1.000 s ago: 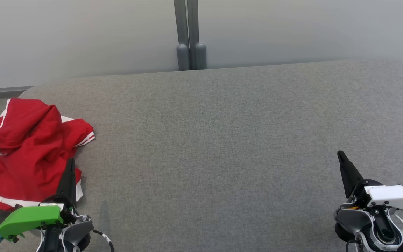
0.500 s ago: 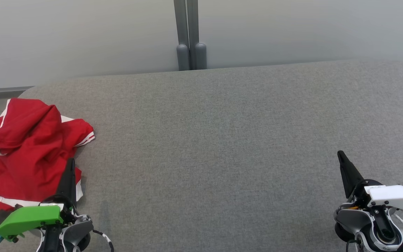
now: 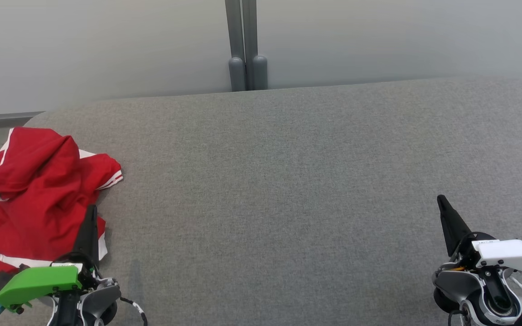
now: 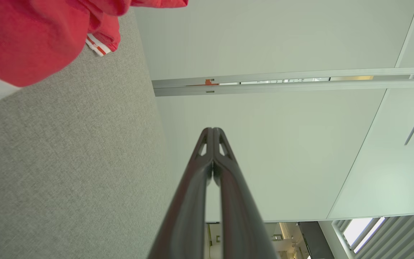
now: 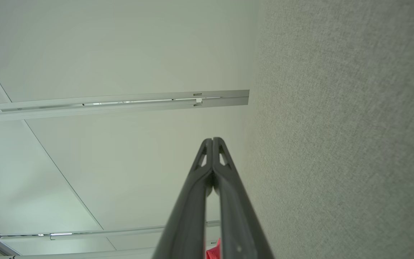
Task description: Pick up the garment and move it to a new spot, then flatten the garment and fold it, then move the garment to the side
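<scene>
Red crumpled garment (image 3: 34,194) with white stripe trim is bunched in a heap at the far left of the head view, at the left end of the grey fabric-covered tabletop (image 3: 288,181), so I'd say nothing's been picked up yet and the first step is the one in hand. The left tool (image 3: 91,210), the one with the green housing, sits at the lower left with its two dark fingers pressed together. Its tip overlaps the heap's lower right edge in the head view, but I can't tell if it's touching the cloth. In its own wrist view there's nothing between the fingers, so it's closed on nothing. The right tool (image 3: 443,203), white housing, is at the lower right, well apart from the garment, also pinched closed and empty. My guess is both are in a rest pose, tucked low so the head camera sees the whole surface. That big bare stretch mid-frame looks like the obvious new spot, with room to spread and fold. The left tool will need to open before it can pinch that loose pile, which will probably come up in a lump.
</scene>
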Available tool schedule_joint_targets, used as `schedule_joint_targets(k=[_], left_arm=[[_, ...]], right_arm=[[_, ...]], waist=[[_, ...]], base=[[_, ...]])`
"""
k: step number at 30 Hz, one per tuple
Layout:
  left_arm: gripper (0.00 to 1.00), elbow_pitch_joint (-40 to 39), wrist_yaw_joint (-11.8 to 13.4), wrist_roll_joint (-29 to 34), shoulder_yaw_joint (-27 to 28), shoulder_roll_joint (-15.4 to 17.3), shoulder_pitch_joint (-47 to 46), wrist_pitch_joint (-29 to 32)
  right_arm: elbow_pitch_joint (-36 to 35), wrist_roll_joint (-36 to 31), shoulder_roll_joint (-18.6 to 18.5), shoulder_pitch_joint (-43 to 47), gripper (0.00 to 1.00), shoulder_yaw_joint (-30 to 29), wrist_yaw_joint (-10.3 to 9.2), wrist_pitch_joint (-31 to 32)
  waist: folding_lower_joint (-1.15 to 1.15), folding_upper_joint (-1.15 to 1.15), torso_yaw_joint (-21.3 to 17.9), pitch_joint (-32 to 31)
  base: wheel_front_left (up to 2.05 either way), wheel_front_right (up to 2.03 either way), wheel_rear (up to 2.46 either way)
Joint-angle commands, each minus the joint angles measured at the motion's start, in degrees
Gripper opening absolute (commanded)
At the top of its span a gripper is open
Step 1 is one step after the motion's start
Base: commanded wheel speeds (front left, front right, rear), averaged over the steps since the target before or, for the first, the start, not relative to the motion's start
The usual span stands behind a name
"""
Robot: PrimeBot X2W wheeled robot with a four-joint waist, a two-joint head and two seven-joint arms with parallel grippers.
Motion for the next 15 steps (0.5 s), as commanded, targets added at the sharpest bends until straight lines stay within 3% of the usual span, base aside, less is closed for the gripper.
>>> schedule_joint_targets(k=[1, 7, 8, 15], left_arm=[[0.00, -0.1, -0.3, 0.0, 0.1, 0.4, 0.7, 0.2], [0.00, 0.0, 0.0, 0.0, 0.0, 0.0, 0.0, 0.0], [1.00, 0.5, 0.0, 0.0, 0.0, -0.1, 0.0, 0.0], [1.00, 2.0, 0.0, 1.1, -0.8, -0.3, 0.1, -1.5]], right_arm=[[-0.2, 0.4, -0.2, 0.5, 0.00, -0.1, 0.05, 0.2], [0.0, 0.0, 0.0, 0.0, 0.00, 0.0, 0.00, 0.0], [0.5, 0.0, 0.1, 0.1, 1.00, 0.0, 0.00, 0.0], [1.2, -1.3, 0.0, 0.6, 1.00, 0.9, -0.01, -1.3]], waist=[[0.00, 0.00, 0.0, 0.0], [0.00, 0.00, 0.0, 0.0], [0.00, 0.00, 0.0, 0.0], [0.00, 0.00, 0.0, 0.1]], base=[[0.00, 0.00, 0.00], [0.00, 0.00, 0.00], [0.00, 0.00, 0.00], [0.00, 0.00, 0.00]])
